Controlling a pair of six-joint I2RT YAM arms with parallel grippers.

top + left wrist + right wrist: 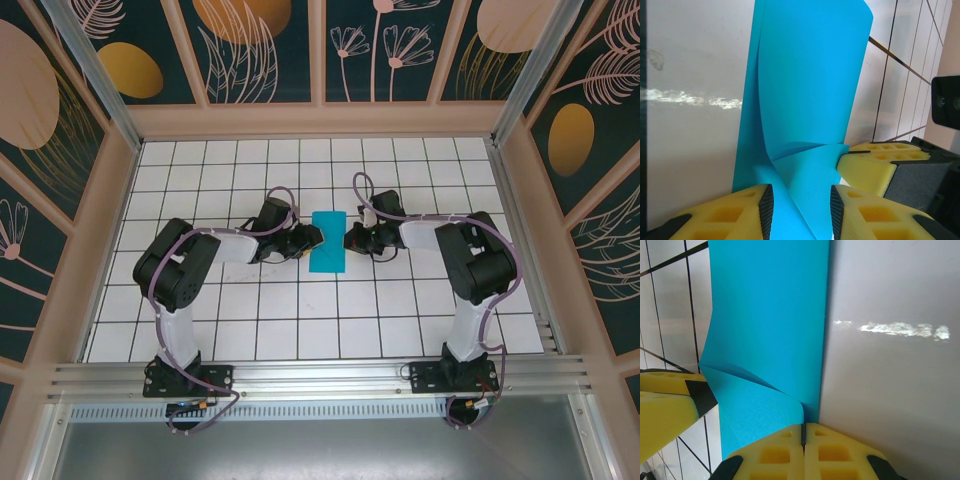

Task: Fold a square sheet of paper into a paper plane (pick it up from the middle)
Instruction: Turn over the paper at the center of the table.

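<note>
- The sheet of paper (327, 242) lies folded between the two arms.
- The left gripper (801, 200) is half open, with paper between its fingers.
- The right gripper (803, 429) is closed, probably pinching the lifted edge.

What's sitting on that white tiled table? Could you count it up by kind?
thin teal-blue paper sheet, folded over: 1
black-and-white robot arms: 2, the left arm and the right arm
Total: 3

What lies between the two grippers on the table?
The square sheet of paper, folded over, lies between the left gripper and the right gripper; the top view shows it.
</note>
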